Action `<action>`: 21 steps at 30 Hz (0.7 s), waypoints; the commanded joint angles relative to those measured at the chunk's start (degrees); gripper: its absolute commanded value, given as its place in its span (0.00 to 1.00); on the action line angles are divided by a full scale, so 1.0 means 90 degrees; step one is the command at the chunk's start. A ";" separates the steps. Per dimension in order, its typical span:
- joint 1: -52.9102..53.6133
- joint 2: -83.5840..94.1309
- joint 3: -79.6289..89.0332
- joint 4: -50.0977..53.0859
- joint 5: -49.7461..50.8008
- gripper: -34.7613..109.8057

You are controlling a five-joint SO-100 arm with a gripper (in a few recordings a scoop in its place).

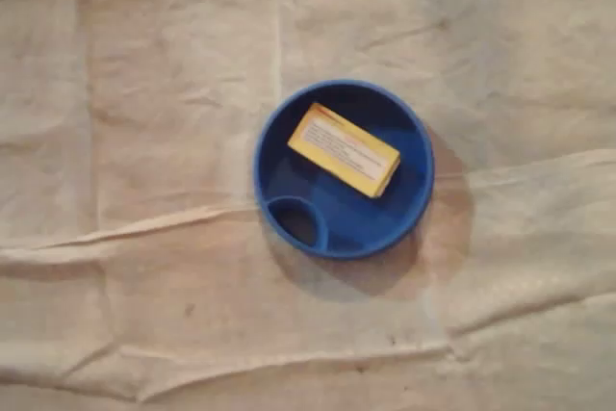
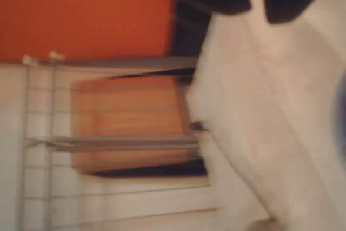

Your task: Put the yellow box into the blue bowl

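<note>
The yellow box (image 1: 345, 149) lies flat and slanted inside the blue bowl (image 1: 404, 207), resting in its upper half, with nothing touching it. A small round compartment (image 1: 296, 221) at the bowl's lower left holds nothing. In the blurred wrist view, two dark parts of my gripper (image 2: 257, 4) are cut off by the top edge, with a thin pale gap between them. Nothing sits between them, and the blur hides how the jaws stand. A sliver of blue (image 2: 343, 101) shows at that view's right edge.
A creased white cloth (image 1: 144, 141) covers the whole table, with raised folds across the lower half. The tilted wrist view looks past the cloth's edge (image 2: 259, 133) to an orange wall (image 2: 81, 14) and a white frame (image 2: 108, 144).
</note>
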 commanded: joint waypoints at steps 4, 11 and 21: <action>0.0000 0.1504 0.1465 -0.0791 -0.0137 0.24; 0.0000 0.2744 0.2480 -0.0820 -0.0137 0.24; 0.0000 0.4111 0.3643 -0.0820 -0.0146 0.24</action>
